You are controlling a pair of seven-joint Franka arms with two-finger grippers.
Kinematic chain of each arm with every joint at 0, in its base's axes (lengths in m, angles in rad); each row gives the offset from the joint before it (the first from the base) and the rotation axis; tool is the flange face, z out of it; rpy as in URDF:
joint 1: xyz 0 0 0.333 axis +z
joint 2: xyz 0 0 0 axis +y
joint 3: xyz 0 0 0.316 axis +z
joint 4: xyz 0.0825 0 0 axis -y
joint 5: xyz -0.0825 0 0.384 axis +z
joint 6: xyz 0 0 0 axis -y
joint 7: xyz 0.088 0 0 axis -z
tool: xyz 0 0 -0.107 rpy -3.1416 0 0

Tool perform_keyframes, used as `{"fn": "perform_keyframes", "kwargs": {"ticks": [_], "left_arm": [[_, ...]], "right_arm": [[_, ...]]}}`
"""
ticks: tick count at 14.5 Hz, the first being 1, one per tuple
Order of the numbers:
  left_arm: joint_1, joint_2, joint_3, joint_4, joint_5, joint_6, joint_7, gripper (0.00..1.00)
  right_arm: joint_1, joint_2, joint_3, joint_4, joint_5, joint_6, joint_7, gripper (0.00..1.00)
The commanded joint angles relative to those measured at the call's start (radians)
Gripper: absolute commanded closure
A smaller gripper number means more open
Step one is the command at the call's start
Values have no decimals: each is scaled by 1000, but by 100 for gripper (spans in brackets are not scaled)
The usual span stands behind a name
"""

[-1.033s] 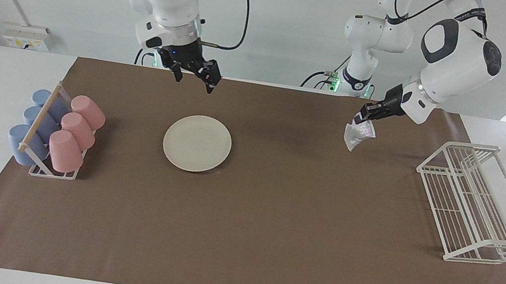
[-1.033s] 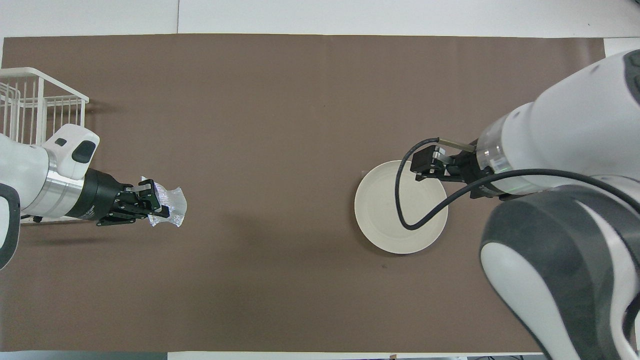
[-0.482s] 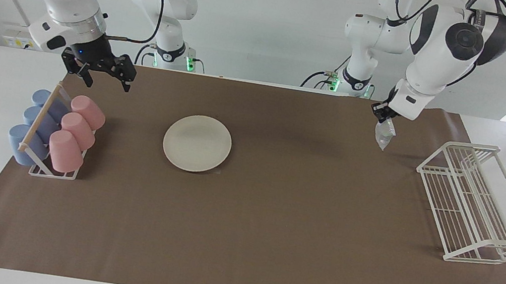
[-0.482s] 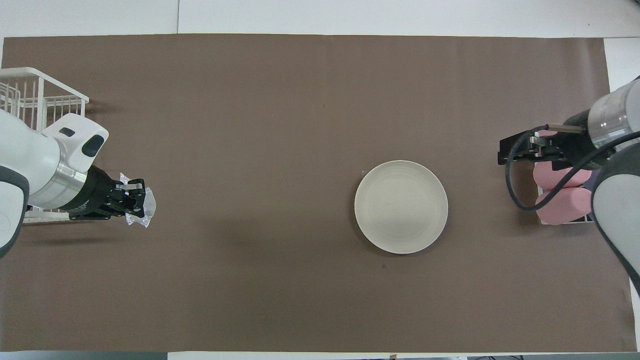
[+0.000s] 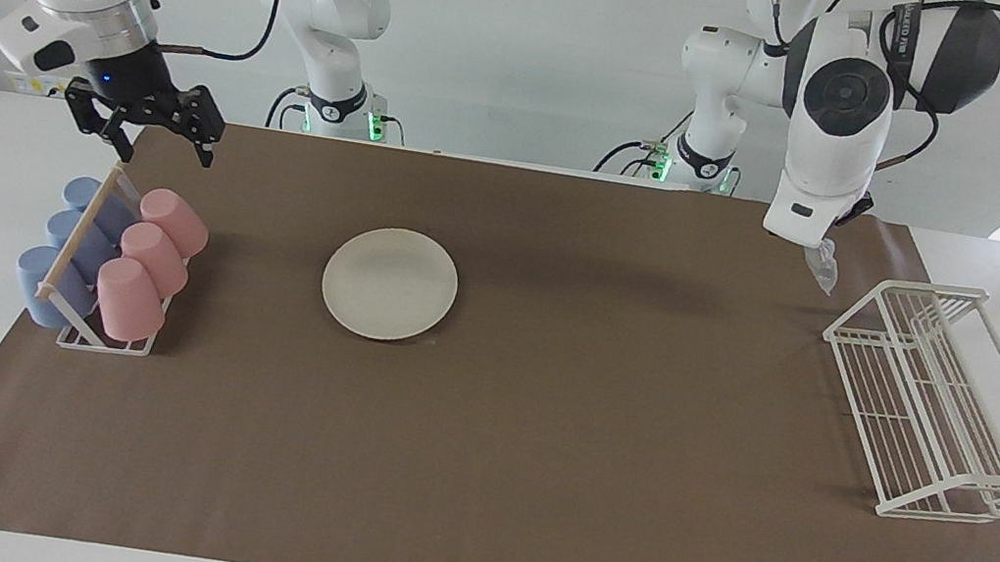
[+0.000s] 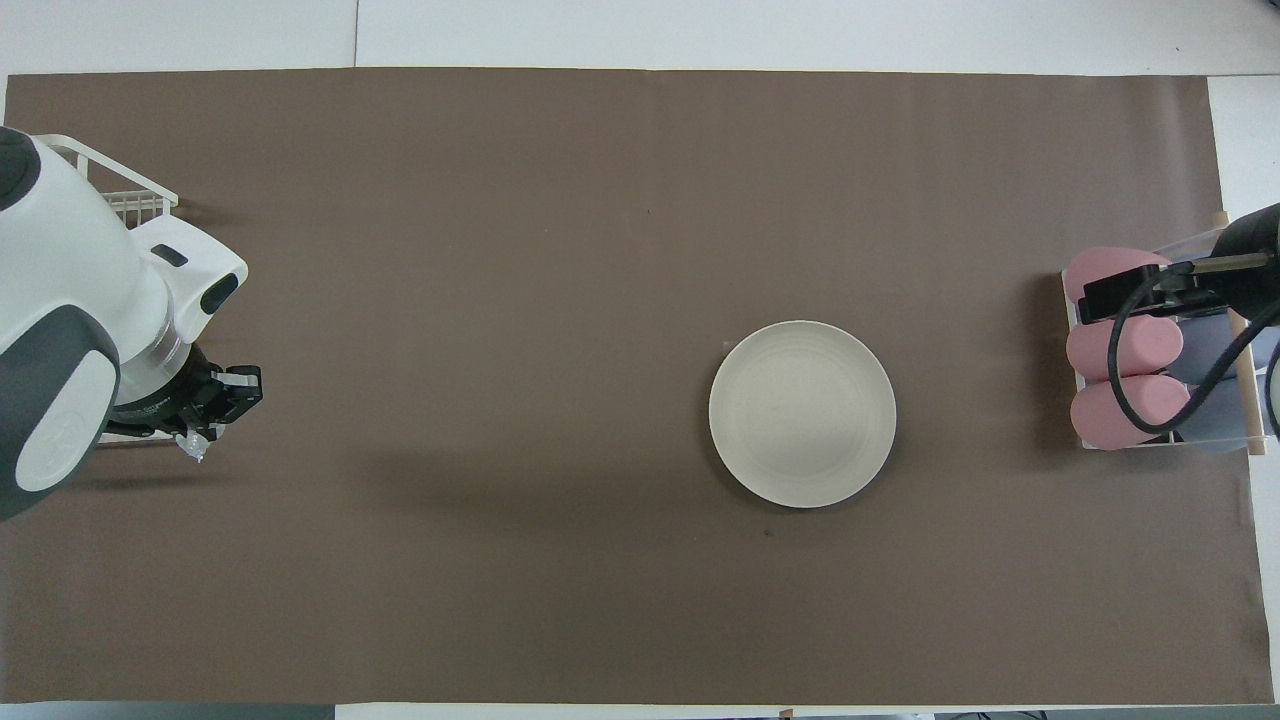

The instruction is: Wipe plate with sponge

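Sponge (image 5: 824,267) pinched in closed left gripper (image 5: 824,246), raised beside wire rack (image 5: 938,401); plate (image 5: 390,282) flat on tabletop mat (image 5: 529,484); right gripper (image 5: 147,137) wide open, empty, above cup rack (image 5: 106,267)

In the facing view the left gripper (image 5: 825,240) is hidden under its own wrist, and only a crumpled corner of the sponge (image 5: 825,268) hangs out below. From overhead, the left arm covers most of the wire rack (image 6: 140,200). There the right arm and its cable cover part of the pink cups (image 6: 1120,345), and the blue cups (image 6: 1215,335) barely show.
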Motion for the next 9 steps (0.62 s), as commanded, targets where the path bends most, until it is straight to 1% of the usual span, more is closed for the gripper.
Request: {"fn": "perform_keyframes", "kwargs": {"ticks": [1, 3, 5, 7, 9], "left_arm": [[-39, 53, 8, 38, 152, -43, -12, 100], [-45, 66, 8, 38, 247, -41, -12, 100], [-36, 101, 8, 39, 336, -29, -12, 100], [-25, 126, 16, 41, 410, 20, -9, 100], [1, 177, 14, 41, 500, 49, -8, 100]], "right_arm": [[14, 22, -3, 37, -10, -21, -18, 0], [14, 22, -3, 39, -7, -30, 12, 0], [14, 20, -10, 39, -5, -44, 76, 0], [34, 31, -12, 75, 9, -79, 153, 0], [37, 35, -14, 86, 7, -92, 195, 0]]}}
